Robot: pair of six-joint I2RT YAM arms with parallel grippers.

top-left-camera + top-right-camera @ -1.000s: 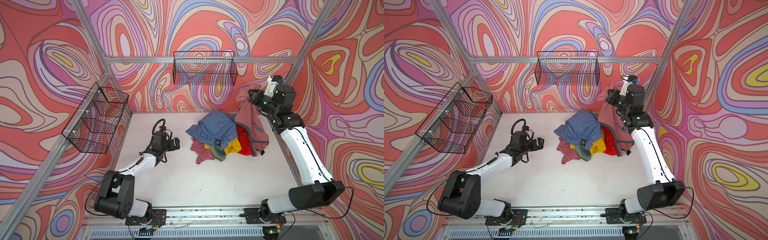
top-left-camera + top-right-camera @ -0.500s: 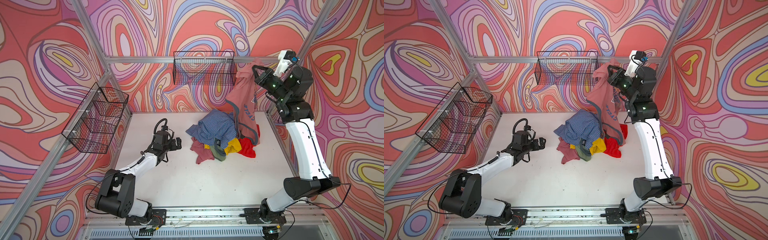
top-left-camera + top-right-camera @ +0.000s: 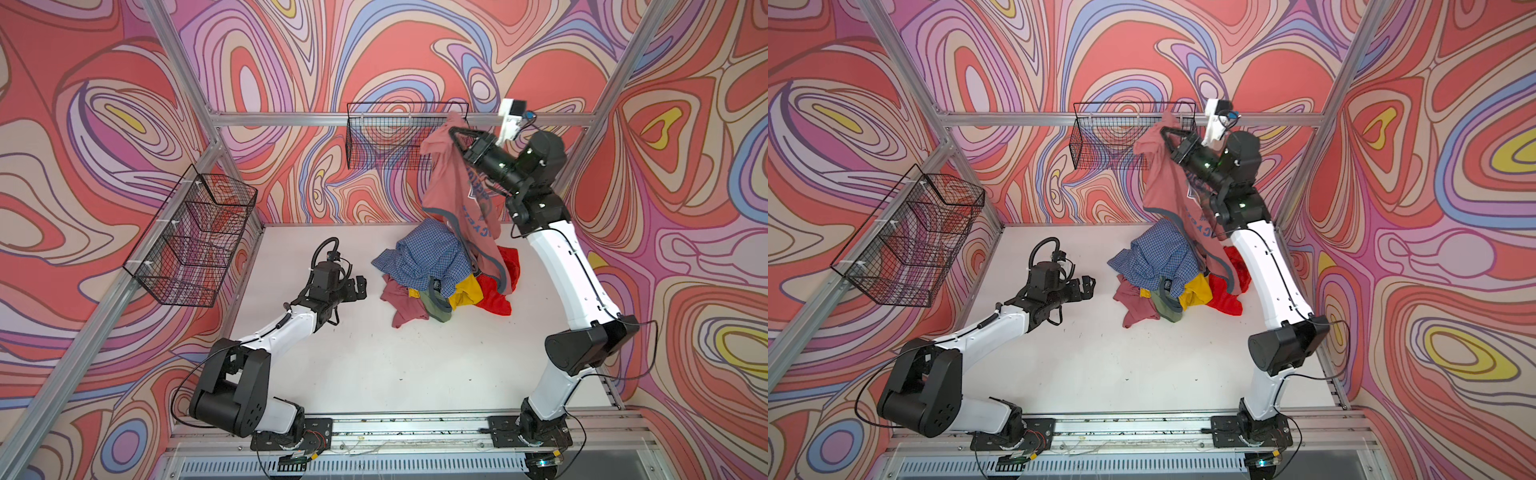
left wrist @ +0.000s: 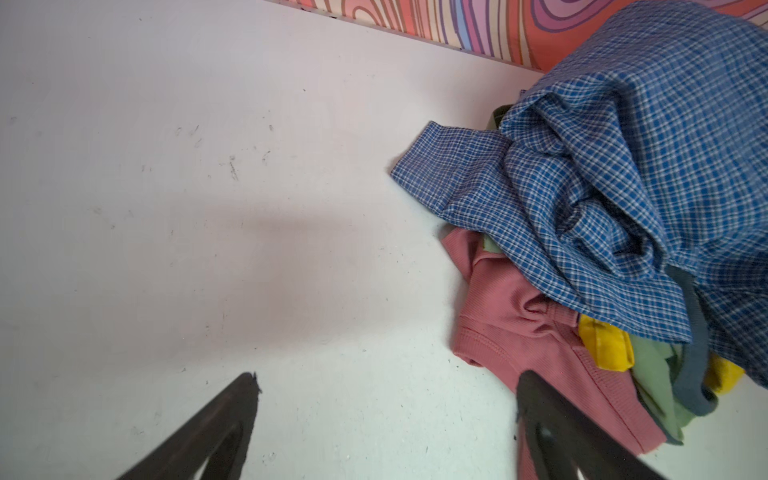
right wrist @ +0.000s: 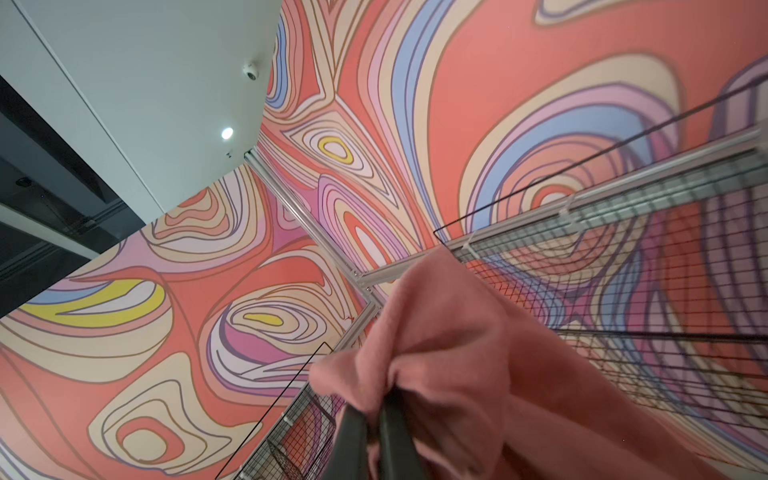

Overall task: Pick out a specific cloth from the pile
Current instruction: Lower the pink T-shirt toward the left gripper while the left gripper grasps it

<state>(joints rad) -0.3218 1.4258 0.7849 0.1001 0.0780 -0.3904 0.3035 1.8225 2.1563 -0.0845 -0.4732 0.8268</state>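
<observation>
Left wrist view: left gripper [image 4: 386,376] spread wide and empty over bare table [image 4: 166,208], at 9 o'clock of the pile [image 3: 432,266]. At 1 o'clock of the pile, cloth [image 3: 446,187] hanging high, pinched near its top by the clamped right gripper [image 3: 453,132], hem draped on it. Lift higher to free the hem; keep off the wire basket [image 3: 386,137] at 9 o'clock of the grip. Open table toward 6 o'clock.

the white table [image 3: 374,365] bears the pile [image 3: 432,259] of mixed garments toward its far edge, right of middle.
</observation>
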